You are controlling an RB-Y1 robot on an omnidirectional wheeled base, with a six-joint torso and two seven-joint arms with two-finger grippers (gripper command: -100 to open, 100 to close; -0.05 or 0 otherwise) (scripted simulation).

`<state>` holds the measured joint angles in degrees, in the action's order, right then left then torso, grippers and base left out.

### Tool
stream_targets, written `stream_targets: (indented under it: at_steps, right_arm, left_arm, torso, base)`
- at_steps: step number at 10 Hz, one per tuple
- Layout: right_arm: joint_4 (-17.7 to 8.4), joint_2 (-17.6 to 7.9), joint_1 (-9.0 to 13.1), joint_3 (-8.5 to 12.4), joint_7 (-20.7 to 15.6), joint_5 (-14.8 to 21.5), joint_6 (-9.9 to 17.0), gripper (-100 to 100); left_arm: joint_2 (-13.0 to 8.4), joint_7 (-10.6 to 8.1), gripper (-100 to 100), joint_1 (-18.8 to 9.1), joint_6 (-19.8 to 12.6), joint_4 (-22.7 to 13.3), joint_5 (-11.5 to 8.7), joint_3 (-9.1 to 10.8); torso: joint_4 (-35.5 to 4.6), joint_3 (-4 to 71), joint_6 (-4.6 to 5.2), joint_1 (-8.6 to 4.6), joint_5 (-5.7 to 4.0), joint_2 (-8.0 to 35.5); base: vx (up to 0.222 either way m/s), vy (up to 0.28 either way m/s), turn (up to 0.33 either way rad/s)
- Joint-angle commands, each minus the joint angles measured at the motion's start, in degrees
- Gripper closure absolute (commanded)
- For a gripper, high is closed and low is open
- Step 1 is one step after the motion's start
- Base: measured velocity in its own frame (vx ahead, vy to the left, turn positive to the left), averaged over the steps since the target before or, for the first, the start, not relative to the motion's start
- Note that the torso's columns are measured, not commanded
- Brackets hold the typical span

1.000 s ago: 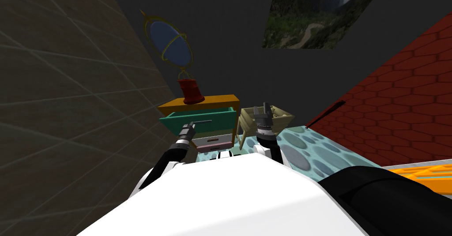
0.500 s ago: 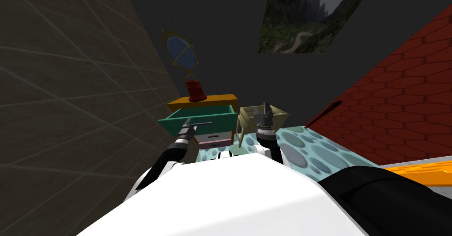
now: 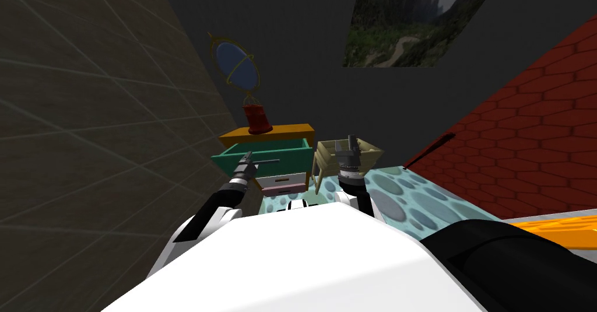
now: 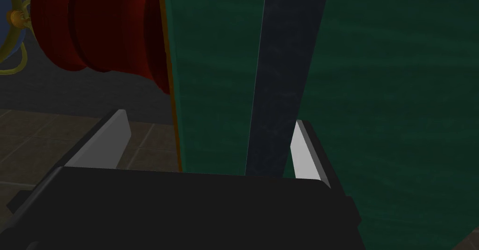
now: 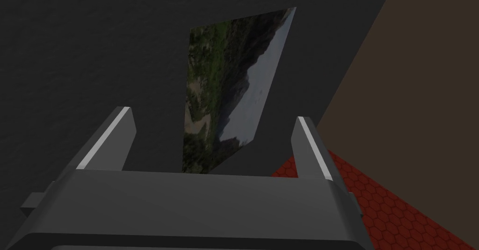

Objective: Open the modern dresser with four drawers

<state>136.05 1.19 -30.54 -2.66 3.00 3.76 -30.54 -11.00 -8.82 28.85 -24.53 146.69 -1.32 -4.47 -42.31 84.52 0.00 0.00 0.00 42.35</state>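
Holding at the dresser (image 3: 274, 132): my head camera has shifted a little, yet the teal top drawer (image 3: 291, 154) stands pulled out as far as a second ago.
Left pincer (image 4: 209, 118): released, the handle (image 4: 276, 74) between its fingers, close to one and unpinched.
Judgement: the opening looks done.
Dresser: boxy, orange top, matte fronts in teal, white and pink.
Handle: dark flat bar.
On top: a red-based ornament (image 3: 255, 119) with a brass hoop.
Right pincer (image 3: 351, 142): released, raised before a beige slatted crate (image 3: 367, 151).
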Motion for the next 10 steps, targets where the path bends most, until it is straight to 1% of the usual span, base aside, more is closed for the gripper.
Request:
stream_targets:
  at_steps: [1, 3, 4, 5, 10]
  right_arm:
    - [0.0, 0.0, 0.0, 0.0, 0.0, 0.0, 0.0, 0]
    - [0.0, 0.0, 0.0, 0.0, 0.0, 0.0, 0.0, 0]
    - [0.0, 0.0, 0.0, 0.0, 0.0, 0.0, 0.0, 0]
    - [0.0, 0.0, 0.0, 0.0, 0.0, 0.0, 0.0, 0]
    - [0.0, 0.0, 0.0, 0.0, 0.0, 0.0, 0.0, 0]
  left_arm:
    - [-0.74, -0.81, -100, -2.38, -3.96, 1.53, -0.47, 1.1]
    - [-1.33, -1.5, -100, -4.59, -7.37, 2.87, -0.82, 2.01]
    - [-1.38, -1.38, -100, -3.75, -6.68, 1.87, -0.98, 1.75]
    - [-1.39, -1.44, 0, -3.86, -7.22, 1.89, -0.98, 1.78]
    - [-1.41, -1.43, 0, -3.61, -7.49, 1.54, -1.0, 1.7]
  torso:
    - [0.0, -0.01, 0.0, 0.0, 0.0, 0.02]
    - [-0.24, -0.07, -0.1, -0.02, -0.12, 0.21]
    - [-0.39, -0.13, -0.11, -0.05, -0.19, 0.35]
    - [-0.26, -0.16, -0.07, -0.06, -0.11, 0.32]
    - [-0.01, 0.04, 0.0, -0.03, -0.02, -0.05]
  base:
    - [-0.017, -0.005, 0.008]
    - [-0.022, -0.012, 0.009]
    - [0.0, 0.0, 0.0]
    - [0.0, 0.0, 0.0]
    - [0.0, 0.0, 0.0]
